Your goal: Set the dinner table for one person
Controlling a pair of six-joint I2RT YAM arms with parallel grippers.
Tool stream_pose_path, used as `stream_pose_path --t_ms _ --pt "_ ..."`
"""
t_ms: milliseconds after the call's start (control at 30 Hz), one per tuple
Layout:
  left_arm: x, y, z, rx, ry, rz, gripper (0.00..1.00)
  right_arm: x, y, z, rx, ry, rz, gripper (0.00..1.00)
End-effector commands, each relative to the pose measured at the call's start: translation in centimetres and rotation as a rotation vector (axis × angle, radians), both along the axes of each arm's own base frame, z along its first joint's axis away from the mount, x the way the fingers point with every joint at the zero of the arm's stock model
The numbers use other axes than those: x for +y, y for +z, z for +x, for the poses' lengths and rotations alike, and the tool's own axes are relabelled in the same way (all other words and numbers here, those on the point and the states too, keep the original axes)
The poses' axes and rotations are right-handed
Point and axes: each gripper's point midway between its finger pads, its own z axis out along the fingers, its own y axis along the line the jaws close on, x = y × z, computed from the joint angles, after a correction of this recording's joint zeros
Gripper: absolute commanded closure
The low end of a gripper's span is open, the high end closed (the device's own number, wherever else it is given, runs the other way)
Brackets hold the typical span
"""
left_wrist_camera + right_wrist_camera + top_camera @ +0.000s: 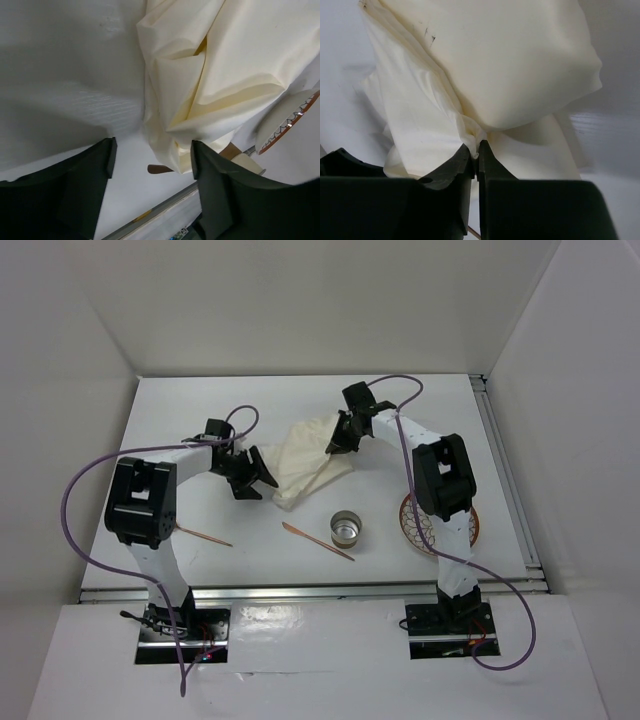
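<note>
A crumpled cream cloth placemat (300,462) lies bunched on the white dinner table (200,410), behind the middle. My right gripper (340,440) is at its far right edge, shut on a pinched fold of the cloth (510,65); the fold sits between the jaws of the right gripper (476,150). My left gripper (258,475) is open and empty at the cloth's left edge. In the left wrist view the cloth (225,65) hangs between the jaws of the left gripper (152,150), nearer the right finger. A brown utensil tip (160,169) pokes out from behind it.
A small metal cup (347,529) stands in front of the cloth. A patterned plate (415,525) lies to the right, partly under my right arm. One copper utensil (318,541) lies left of the cup, another (205,534) by my left arm. Rails run along the near edge (300,590).
</note>
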Motion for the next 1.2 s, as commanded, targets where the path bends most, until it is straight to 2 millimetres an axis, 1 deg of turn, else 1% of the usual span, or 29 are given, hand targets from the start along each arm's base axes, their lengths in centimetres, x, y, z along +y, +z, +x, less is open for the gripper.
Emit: stream_pose_path --t_ms 0,33,67,100,133,167,200,267,300,333,467,500,533,567,600,633,667,700,733,767,800,867,900,933,1000,1067,1100,1133,1167 --pt "-1.2 0.2 0.4 -0.015 -0.012 -0.020 0.27 1.1 2.8 0.9 -0.062 0.017 0.040 0.92" --pt "-1.2 0.2 0.4 -0.015 -0.012 -0.020 0.32 1.1 2.8 0.9 -0.062 0.017 0.040 0.97" --pt "-1.5 0.2 0.3 -0.015 -0.021 -0.020 0.44 1.0 3.3 0.7 -0.062 0.017 0.040 0.98" --pt "-1.7 0.4 0.4 -0.018 -0.018 -0.033 0.51 1.0 4.0 0.8 -0.073 0.017 0.045 0.98" --pt "-1.7 0.4 0.4 -0.018 -0.018 -0.034 0.58 1.0 4.0 0.8 -0.073 0.017 0.045 0.98" --pt "-2.0 0.4 0.2 -0.017 -0.027 -0.034 0.64 1.3 4.2 0.3 -0.074 0.026 0.046 1.00" --pt "-2.2 0.8 0.5 -0.027 -0.031 -0.044 0.79 1.2 4.5 0.0 -0.077 0.026 0.047 1.00" --pt "-2.5 0.7 0.4 -0.028 -0.039 -0.036 0.96 1.2 4.8 -0.1 -0.080 0.026 0.048 1.00" --pt "-2.3 0.6 0.2 -0.014 -0.027 -0.026 1.00 1.2 4.8 -0.1 -0.080 0.026 0.048 1.00" --pt "-2.3 0.6 0.2 -0.014 -0.027 -0.026 1.00 1.6 5.4 -0.4 -0.089 0.036 0.053 1.00" --pt "-1.9 1.3 0.6 -0.042 -0.022 0.006 1.00 1.7 7.5 -0.1 -0.127 0.044 0.062 1.00" --pt "-1.7 2.1 0.9 -0.062 -0.016 0.015 1.00 1.8 8.9 0.2 -0.155 0.044 0.074 1.00" --pt "-1.7 3.0 1.2 -0.089 -0.024 0.015 1.00 1.9 9.2 0.4 -0.169 0.053 0.072 1.00" --pt "-1.5 3.8 2.1 -0.119 -0.020 0.037 1.00 2.0 10.7 0.6 -0.194 0.053 0.083 1.00" --pt "-1.5 4.8 2.4 -0.134 -0.020 0.035 1.00 2.0 12.0 0.8 -0.225 0.060 0.090 1.00" --pt "-1.7 5.6 3.0 -0.159 -0.019 0.031 1.00 2.1 12.8 1.1 -0.242 0.060 0.097 1.00" --pt "-1.9 8.0 4.4 -0.217 -0.017 0.021 1.00 2.2 14.0 1.3 -0.273 0.067 0.104 1.00" --pt "-2.1 9.5 5.4 -0.260 -0.016 0.014 1.00 2.6 16.2 1.8 -0.322 0.080 0.126 1.00" --pt "-2.2 10.3 6.0 -0.259 -0.016 0.014 1.00 2.8 17.7 2.2 -0.355 0.080 0.140 1.00" --pt "-2.0 14.2 8.5 -0.349 0.000 0.002 1.00 2.7 19.5 2.7 -0.394 0.091 0.157 1.00" --pt "-1.5 15.0 9.8 -0.357 0.014 0.003 1.00 2.7 22.7 3.6 -0.460 0.088 0.187 1.00" --pt "-1.3 18.1 11.1 -0.397 0.021 -0.011 1.00 3.0 26.3 3.8 -0.533 0.110 0.217 1.00" --pt "-1.4 22.1 12.1 -0.490 0.023 -0.024 1.00 2.8 28.9 4.0 -0.589 0.117 0.236 1.00" --pt "-1.5 22.9 12.5 -0.503 0.023 -0.026 1.00 2.6 29.9 3.7 -0.604 0.117 0.242 1.00" --pt "-1.3 25.1 12.4 -0.549 0.032 -0.023 1.00 2.1 31.0 3.0 -0.626 0.112 0.233 1.00" --pt "-1.2 24.4 11.7 -0.527 0.039 -0.026 1.00 0.7 30.5 1.3 -0.614 0.082 0.202 1.00" --pt "-1.2 23.0 10.7 -0.491 0.032 -0.028 0.96 -0.1 30.0 0.5 -0.609 0.065 0.186 1.00" --pt "-1.2 22.0 10.3 -0.473 0.032 -0.025 0.94 -1.6 25.5 0.2 -0.540 0.021 0.120 1.00" --pt "-1.1 20.9 9.9 -0.449 0.031 -0.021 0.91 -2.9 27.2 -1.9 -0.578 0.000 0.118 1.00"
